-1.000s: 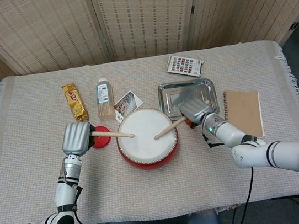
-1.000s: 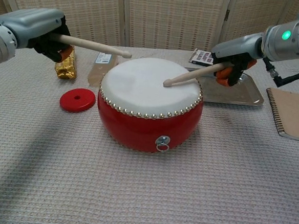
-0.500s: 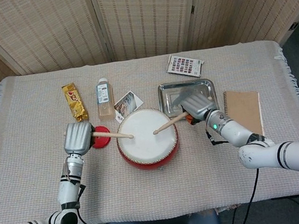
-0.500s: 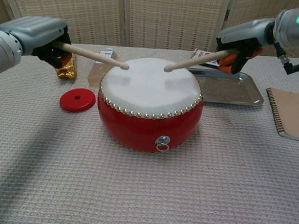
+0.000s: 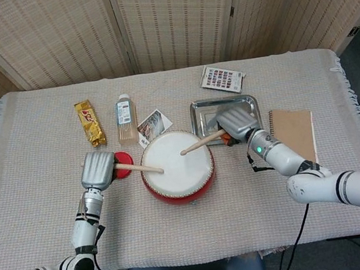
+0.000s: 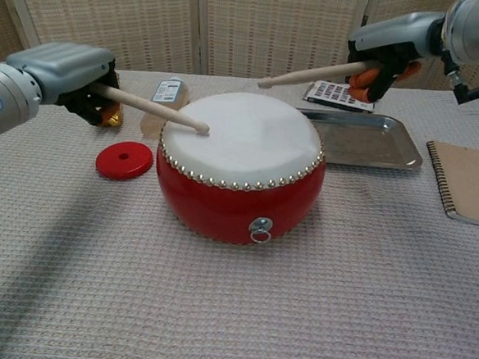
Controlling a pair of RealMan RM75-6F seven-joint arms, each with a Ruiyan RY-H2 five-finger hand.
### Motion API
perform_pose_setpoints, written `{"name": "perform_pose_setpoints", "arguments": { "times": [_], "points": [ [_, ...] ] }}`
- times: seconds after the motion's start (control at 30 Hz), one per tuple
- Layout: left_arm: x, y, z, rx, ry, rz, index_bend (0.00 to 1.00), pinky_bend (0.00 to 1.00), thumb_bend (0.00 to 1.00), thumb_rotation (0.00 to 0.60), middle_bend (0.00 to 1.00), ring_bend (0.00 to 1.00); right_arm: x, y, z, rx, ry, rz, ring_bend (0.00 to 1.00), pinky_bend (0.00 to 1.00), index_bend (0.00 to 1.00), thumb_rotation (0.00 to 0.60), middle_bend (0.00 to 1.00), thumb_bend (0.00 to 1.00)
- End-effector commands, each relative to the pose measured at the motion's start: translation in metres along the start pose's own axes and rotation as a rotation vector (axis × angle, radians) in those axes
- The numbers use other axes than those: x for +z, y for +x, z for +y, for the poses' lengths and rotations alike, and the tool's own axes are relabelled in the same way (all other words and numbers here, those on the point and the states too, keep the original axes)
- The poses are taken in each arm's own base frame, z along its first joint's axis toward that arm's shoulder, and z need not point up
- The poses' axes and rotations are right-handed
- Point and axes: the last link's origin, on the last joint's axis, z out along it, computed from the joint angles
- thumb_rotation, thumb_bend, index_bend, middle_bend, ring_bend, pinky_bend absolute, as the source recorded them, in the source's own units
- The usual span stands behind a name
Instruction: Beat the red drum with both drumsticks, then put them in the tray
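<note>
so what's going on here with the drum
A two-armed robot is beating the red drum. Its left hand holds a drumstick with the tip down on the white skin, while the right hand holds the other drumstick raised above it. The metal tray behind has no sticks in it yet.
</note>
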Motion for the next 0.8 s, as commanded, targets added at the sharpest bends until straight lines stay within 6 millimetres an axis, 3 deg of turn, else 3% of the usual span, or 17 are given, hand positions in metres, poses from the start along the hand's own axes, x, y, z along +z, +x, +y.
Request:
{"name": "perform_pose_setpoints", "arguments": {
  "times": [0.03, 0.4, 0.53, 0.7, 0.8],
  "points": [
    [0.003, -0.010, 0.003, 0.022, 0.009, -0.018, 1.00, 1.00, 0.74, 0.600, 1.00, 0.98, -0.006, 0.002, 0.005, 0.006, 0.004, 0.007, 1.00, 1.00, 1.00, 0.600, 1.00, 0.73],
    [-0.007, 0.025, -0.009, -0.096, 0.013, 0.095, 1.00, 1.00, 0.74, 0.600, 1.00, 0.98, 0.025, -0.045, 0.013, -0.125, -0.051, -0.120, 1.00, 1.00, 1.00, 0.600, 1.00, 0.73],
    [-0.005, 0.016, -0.004, -0.081, 0.002, 0.063, 1.00, 1.00, 0.74, 0.600, 1.00, 0.98, 0.022, -0.031, 0.003, -0.064, -0.029, -0.062, 1.00, 1.00, 1.00, 0.600, 1.00, 0.73],
    [0.002, -0.010, 0.005, -0.034, 0.001, -0.012, 1.00, 1.00, 0.74, 0.600, 1.00, 0.98, 0.004, -0.004, -0.004, 0.001, 0.021, 0.010, 1.00, 1.00, 1.00, 0.600, 1.00, 0.73],
    [0.004, -0.014, 0.005, -0.017, 0.006, -0.017, 1.00, 1.00, 0.74, 0.600, 1.00, 0.98, -0.002, 0.002, -0.004, -0.009, 0.029, 0.019, 1.00, 1.00, 1.00, 0.600, 1.00, 0.73]
  ]
}}
